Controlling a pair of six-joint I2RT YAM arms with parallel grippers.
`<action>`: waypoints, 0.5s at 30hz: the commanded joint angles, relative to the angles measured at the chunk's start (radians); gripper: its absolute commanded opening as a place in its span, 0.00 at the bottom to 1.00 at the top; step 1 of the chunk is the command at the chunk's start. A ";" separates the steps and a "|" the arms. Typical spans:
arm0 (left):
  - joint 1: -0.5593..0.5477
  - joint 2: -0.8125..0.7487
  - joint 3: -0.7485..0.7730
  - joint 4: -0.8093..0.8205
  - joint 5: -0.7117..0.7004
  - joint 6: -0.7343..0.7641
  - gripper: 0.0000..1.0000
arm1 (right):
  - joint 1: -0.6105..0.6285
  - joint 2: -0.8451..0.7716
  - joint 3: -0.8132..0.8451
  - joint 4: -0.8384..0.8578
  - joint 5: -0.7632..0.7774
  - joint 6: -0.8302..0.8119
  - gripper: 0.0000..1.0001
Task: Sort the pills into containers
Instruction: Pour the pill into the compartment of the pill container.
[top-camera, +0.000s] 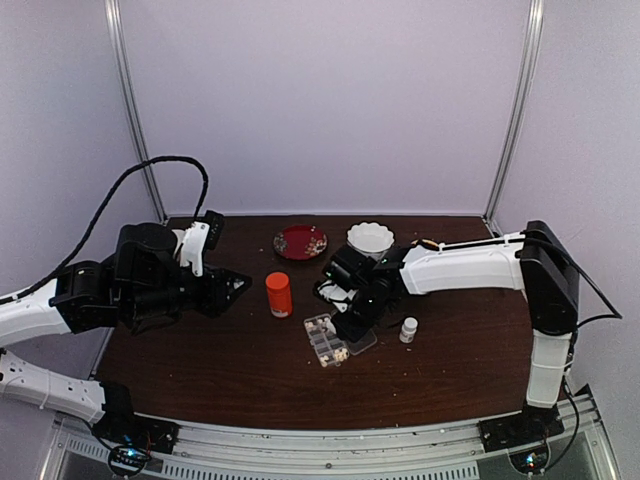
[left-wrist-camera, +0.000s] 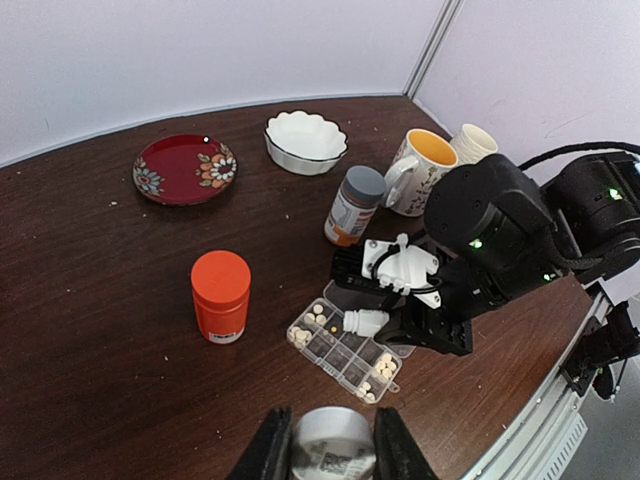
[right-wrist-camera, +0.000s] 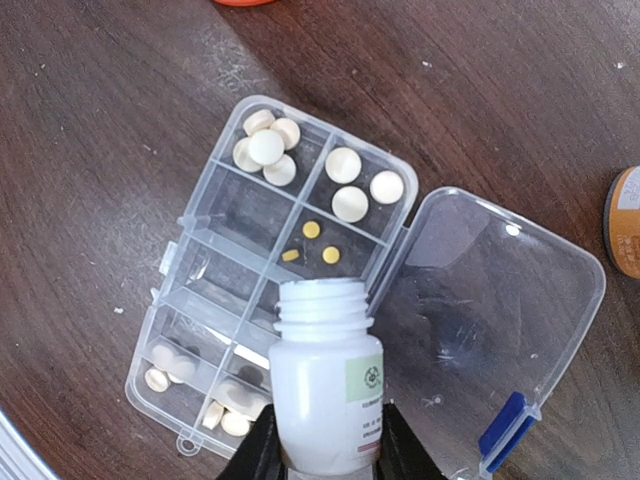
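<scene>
The clear pill box lies open on the brown table, its lid folded out to the right. Several cells hold whitish pills; one cell holds three small yellow pills. My right gripper is shut on a small white open bottle, held tipped with its mouth just over the box beside the yellow-pill cell. The top view shows this gripper over the box. My left gripper is shut on a small whitish round cap and hangs well left of the box.
An orange-red bottle stands left of the box. A small white bottle stands to its right. A red plate and a white bowl sit at the back. A grey-capped bottle, a mug and a cup stand behind the right arm.
</scene>
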 joint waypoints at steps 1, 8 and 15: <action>0.008 0.000 0.000 0.020 0.006 0.009 0.00 | -0.004 0.002 0.011 -0.002 -0.011 0.004 0.00; 0.008 -0.002 0.001 0.020 0.007 0.009 0.00 | -0.004 -0.030 -0.001 0.017 0.008 0.006 0.00; 0.008 0.001 0.002 0.020 0.005 0.009 0.00 | -0.004 -0.007 0.013 0.007 -0.003 0.004 0.00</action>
